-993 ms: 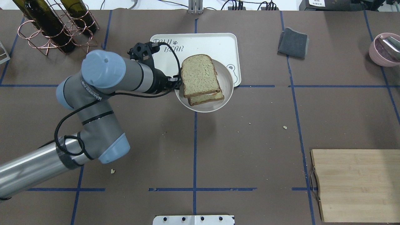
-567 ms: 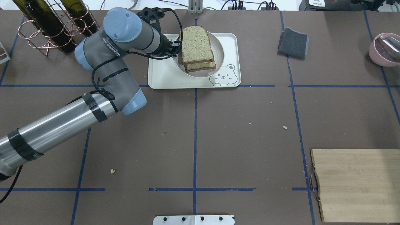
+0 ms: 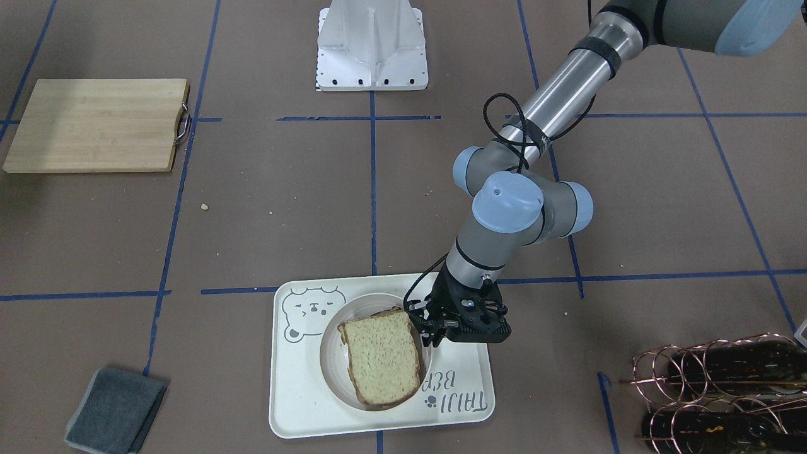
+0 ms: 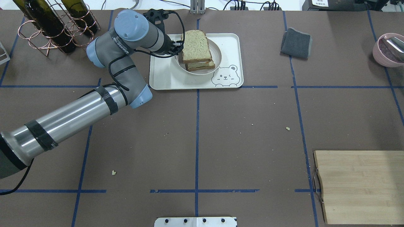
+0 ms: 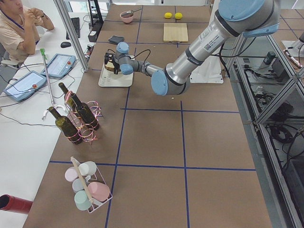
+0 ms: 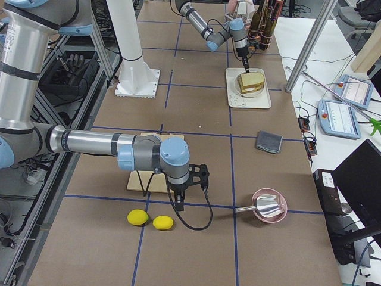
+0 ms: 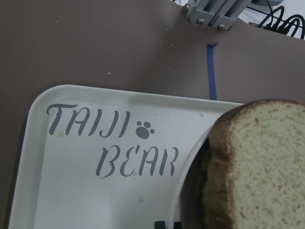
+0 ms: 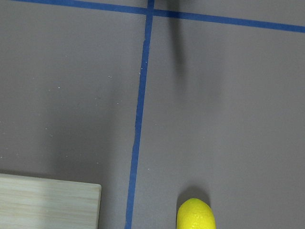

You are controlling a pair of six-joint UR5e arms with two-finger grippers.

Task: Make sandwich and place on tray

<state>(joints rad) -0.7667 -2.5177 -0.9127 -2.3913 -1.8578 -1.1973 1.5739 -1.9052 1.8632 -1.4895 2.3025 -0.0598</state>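
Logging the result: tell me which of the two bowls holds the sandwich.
The off-white bowl on the tray, at the left gripper, holds the sandwich. The pink bowl, off the tray, holds a metal scoop instead.

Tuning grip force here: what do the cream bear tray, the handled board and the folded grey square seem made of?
Cream-white rectangular bear tray: likely plastic or melamine; smooth matt surface, moulded rounded corners, printed grey lettering. Rectangular tan cutting board: wood, perhaps bamboo; lengthwise grain strips, pale satin look. Folded grey square: soft cloth; fuzzy surface, limp layered edges.
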